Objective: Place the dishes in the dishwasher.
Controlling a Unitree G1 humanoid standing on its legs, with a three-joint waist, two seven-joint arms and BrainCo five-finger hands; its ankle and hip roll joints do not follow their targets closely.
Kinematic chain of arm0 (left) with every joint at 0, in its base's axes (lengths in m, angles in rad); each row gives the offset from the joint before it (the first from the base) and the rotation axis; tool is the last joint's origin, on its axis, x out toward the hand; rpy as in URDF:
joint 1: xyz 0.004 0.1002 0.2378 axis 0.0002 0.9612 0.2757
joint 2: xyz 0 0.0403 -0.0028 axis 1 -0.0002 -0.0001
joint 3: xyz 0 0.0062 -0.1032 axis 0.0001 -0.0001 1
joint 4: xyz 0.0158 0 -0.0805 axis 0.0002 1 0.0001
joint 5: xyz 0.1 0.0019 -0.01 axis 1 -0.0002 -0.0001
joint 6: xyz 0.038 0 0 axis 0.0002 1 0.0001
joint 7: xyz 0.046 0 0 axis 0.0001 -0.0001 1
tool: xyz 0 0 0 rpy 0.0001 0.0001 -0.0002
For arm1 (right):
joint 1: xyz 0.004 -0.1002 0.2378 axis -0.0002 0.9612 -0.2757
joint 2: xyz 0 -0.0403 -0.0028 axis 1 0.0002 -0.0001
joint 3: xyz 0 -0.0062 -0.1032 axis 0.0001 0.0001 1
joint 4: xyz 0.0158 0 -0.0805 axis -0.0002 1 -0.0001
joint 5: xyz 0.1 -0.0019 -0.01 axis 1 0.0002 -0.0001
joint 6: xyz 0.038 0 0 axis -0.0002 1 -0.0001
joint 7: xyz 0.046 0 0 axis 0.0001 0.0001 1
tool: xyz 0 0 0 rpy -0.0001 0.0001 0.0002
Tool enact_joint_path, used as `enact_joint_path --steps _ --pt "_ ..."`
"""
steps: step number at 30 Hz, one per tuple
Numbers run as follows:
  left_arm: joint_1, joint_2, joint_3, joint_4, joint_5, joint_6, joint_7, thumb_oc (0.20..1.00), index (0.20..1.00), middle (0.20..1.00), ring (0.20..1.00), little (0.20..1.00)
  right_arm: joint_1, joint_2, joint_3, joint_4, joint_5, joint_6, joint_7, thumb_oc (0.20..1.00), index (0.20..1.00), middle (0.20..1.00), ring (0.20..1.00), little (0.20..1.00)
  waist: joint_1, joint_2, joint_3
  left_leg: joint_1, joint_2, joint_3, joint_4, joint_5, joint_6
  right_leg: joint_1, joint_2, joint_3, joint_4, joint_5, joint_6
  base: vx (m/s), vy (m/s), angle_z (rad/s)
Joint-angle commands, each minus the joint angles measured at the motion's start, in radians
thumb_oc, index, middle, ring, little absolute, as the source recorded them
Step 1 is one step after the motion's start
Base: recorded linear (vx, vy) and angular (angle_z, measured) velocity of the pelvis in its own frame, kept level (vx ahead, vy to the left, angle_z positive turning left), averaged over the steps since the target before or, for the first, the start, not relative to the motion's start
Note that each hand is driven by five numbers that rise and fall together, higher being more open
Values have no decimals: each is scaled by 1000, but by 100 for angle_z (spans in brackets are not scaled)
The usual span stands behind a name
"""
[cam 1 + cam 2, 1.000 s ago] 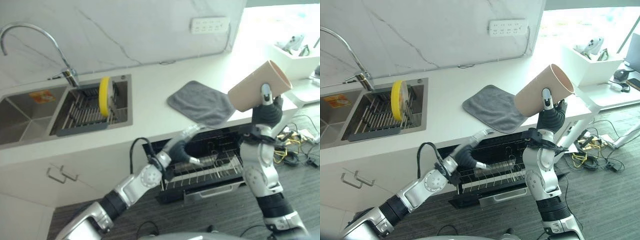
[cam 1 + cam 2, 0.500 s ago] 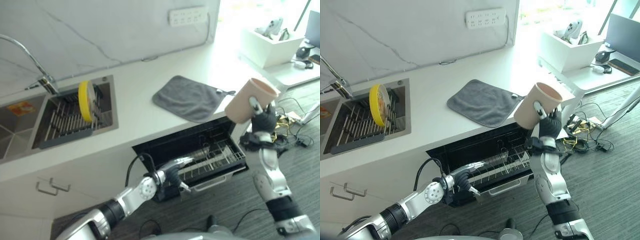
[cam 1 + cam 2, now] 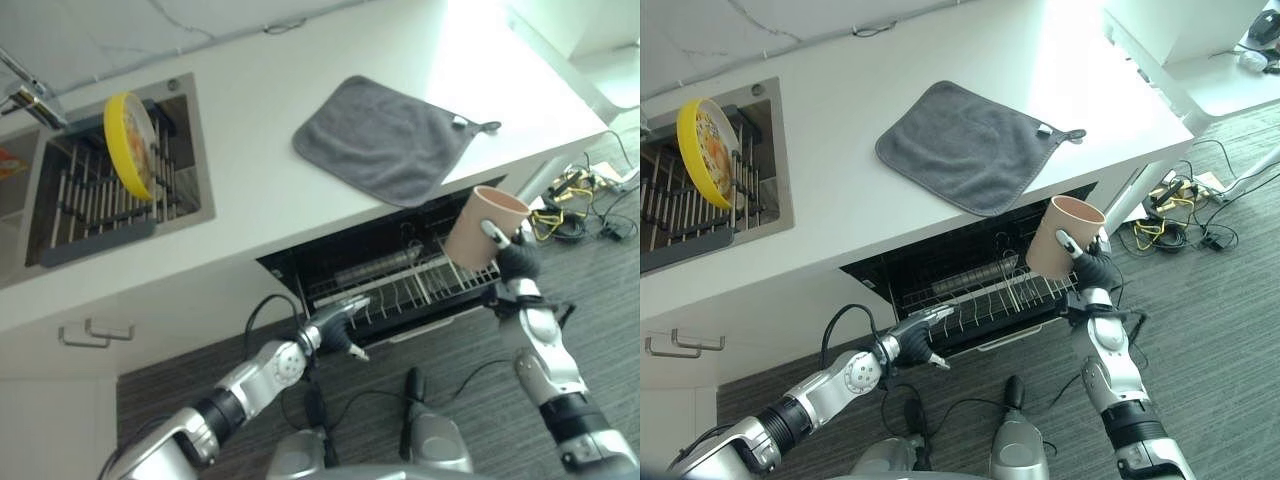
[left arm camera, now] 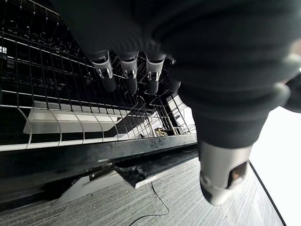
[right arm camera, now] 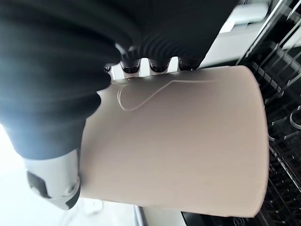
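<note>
Our right hand (image 3: 513, 257) grips a smooth tan cup (image 3: 480, 227) above the wire dishwasher rack (image 3: 400, 290); our left hand (image 3: 335, 328), fingers relaxed, reaches toward the rack's front.

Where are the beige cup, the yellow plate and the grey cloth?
beige cup (image 3: 478, 235): left eye view, on its side wall, held in the right hand (image 3: 512, 258).
yellow plate (image 3: 129, 146): left eye view, on its rim, upright in the sink rack.
grey cloth (image 3: 970, 148): right eye view, its middle.

Cup (image 3: 483, 227) in right hand (image 3: 512, 258) now lower, beside the dishwasher rack (image 3: 400, 292)
</note>
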Motion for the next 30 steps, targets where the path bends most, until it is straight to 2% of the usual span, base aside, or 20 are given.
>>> enact_joint_path --steps 1,8,14,15,24,26,28,30 --pt "-55 36 18 -11 31 -52 29 1000 1000 1000 1000 1000 -86 -19 4 -57 -43 -2 26 200 200 200 200 200 3 -66 -16 -9 -10 58 111 -107 -1 -27 -18 96 32 -35 58 -82 -33 10" --pt "-95 62 -12 -38 62 -48 -18 1000 1000 1000 1000 1000 -139 -36 54 2 -103 37 63 200 200 200 200 200 16 -78 27 -41 -5 44 114 -97 -7 -59 -21 91 44 -30 63 -52 -36 8" --pt "-127 95 -42 -70 64 -41 -57 1000 1000 1000 1000 1000 -222 -34 81 77 -93 130 18 200 200 200 200 200 31 -80 47 -51 -5 44 113 -94 -9 -70 -33 80 54 -25 72 -10 -9 0" --pt "-145 105 -52 -87 58 -30 -72 1000 1000 1000 1000 1000 -260 -39 75 127 -72 188 -3 200 200 200 200 200 39 -79 51 -50 -6 45 108 -92 -10 -69 -38 74 56 -25 75 0 0 0" --pt "-198 123 -92 -112 39 -40 -118 1000 1000 1000 1000 1000 -454 -102 60 450 -154 306 -77 200 200 200 200 200 79 -67 55 -43 -4 42 95 -82 -13 -61 -58 49 73 -27 85 1 5 9" --pt "-225 137 -113 -132 35 -46 -137 1000 1000 1000 1000 1000 -566 -142 88 605 -237 394 -107 200 200 200 200 200 99 -60 56 -42 -2 39 92 -79 -17 -61 -64 37 82 -31 88 23 31 4" --pt "-253 130 -146 -134 35 -41 -137 1000 1000 1000 1000 1000 -641 -139 152 735 -296 384 -139 200 200 200 200 200 114 -51 67 -51 -4 31 95 -77 -16 -66 -71 30 89 -30 91 -1 14 20" --pt "-266 131 -163 -127 44 -56 -141 1000 1000 1000 1000 1000 -676 -135 179 768 -309 383 -152 200 200 200 200 200 118 -47 74 -58 -5 27 99 -78 -16 -72 -75 29 93 -29 93 -11 -4 15"
